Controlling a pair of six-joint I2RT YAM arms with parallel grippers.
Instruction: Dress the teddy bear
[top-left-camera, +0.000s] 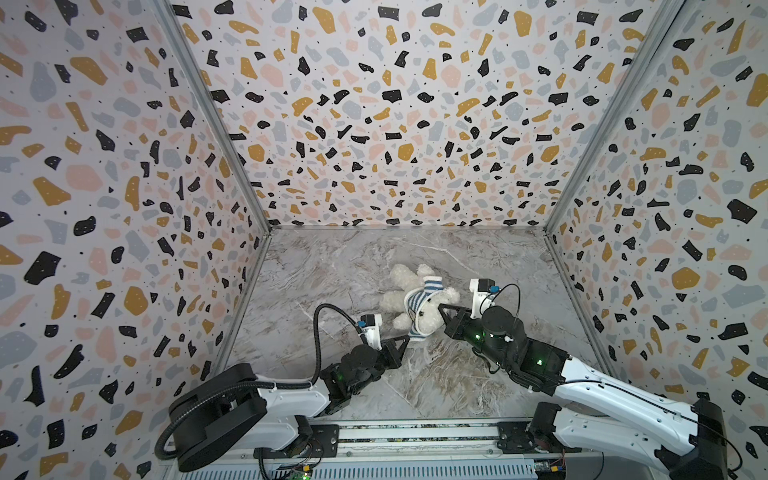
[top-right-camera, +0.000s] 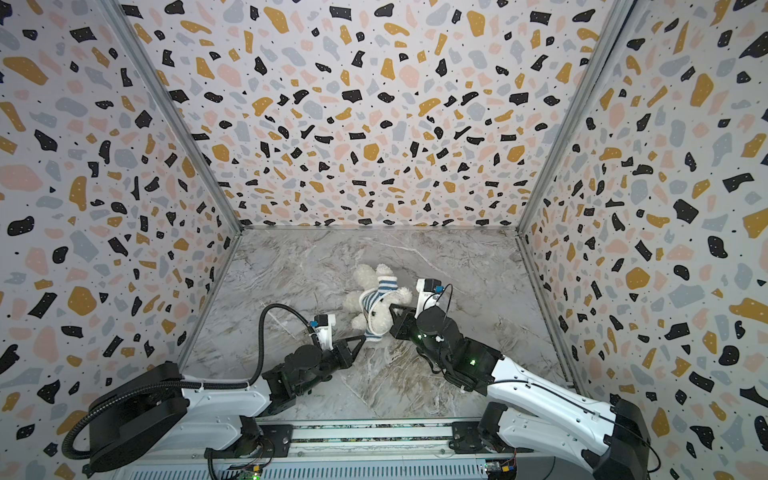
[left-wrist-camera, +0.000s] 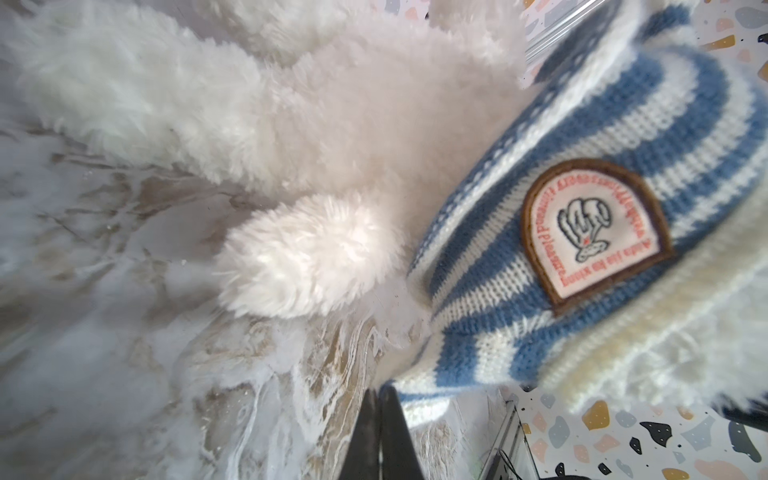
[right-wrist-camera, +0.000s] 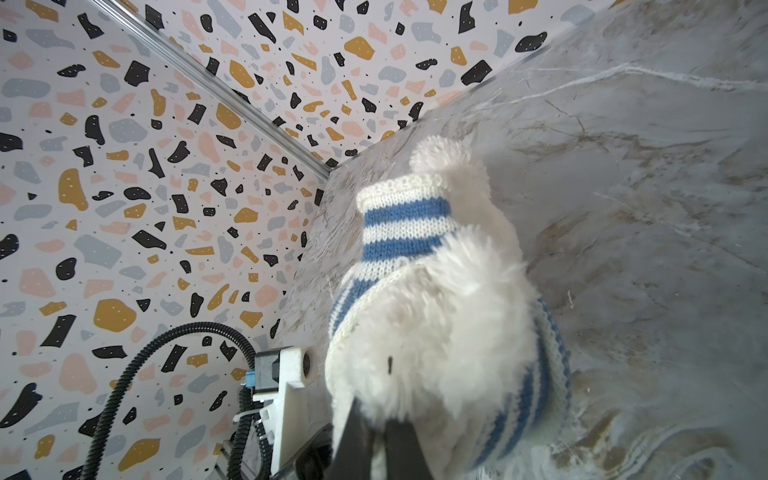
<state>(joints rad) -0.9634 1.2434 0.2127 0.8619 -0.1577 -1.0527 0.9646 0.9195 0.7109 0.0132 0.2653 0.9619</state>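
Top views, bear: in both top views we see the bear (top-left-camera: 405, 276) (top-right-camera: 365, 274) lying mid-desk. Its long axis slants from far left to near right, head toward the arms.
Top views, tools: the left tool (top-left-camera: 405, 338) touches the shirt (top-left-camera: 415, 299) at its near sleeve; the right tool (top-left-camera: 442, 308) touches the head.
Left wrist, left tool: its fingers are pressed together on the sleeve end.
Right wrist, right tool: it is clamped on head fur, we judge.
Next move: we judge the hem must travel along that axis toward the legs.
Desk: flat marble (top-left-camera: 332, 257).
Room: patterned walls (top-left-camera: 124, 166) on three sides, well apart.
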